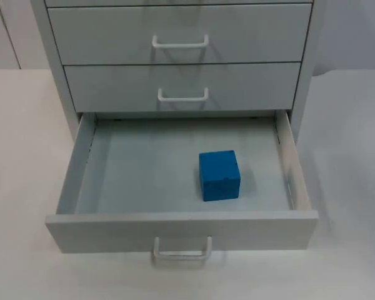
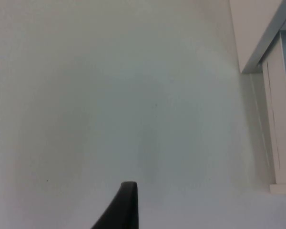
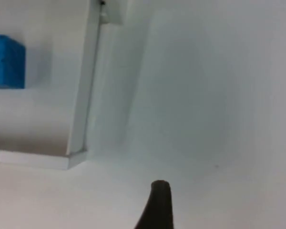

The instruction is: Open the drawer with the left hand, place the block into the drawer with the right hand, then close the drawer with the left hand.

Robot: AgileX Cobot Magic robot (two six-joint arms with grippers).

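The grey cabinet's bottom drawer (image 1: pixel 181 230) is pulled out wide, and its white handle (image 1: pixel 182 250) faces the table's front edge. A blue block (image 1: pixel 219 175) rests on the drawer floor, right of centre and apart from the walls. My left gripper (image 2: pixel 126 210) hangs over the bare table to the left of the cabinet, whose side (image 2: pixel 276 119) shows in the left wrist view. My right gripper (image 3: pixel 157 207) hangs over the table to the right of the drawer. The right wrist view looks past the drawer's side wall (image 3: pixel 83 95) to the blue block (image 3: pixel 7 62) inside.
Above the open drawer, two more drawers are shut, each with a white handle (image 1: pixel 180 42) (image 1: pixel 182 95). The white table (image 1: pixel 25 156) runs along both sides of the cabinet and in front of the drawer.
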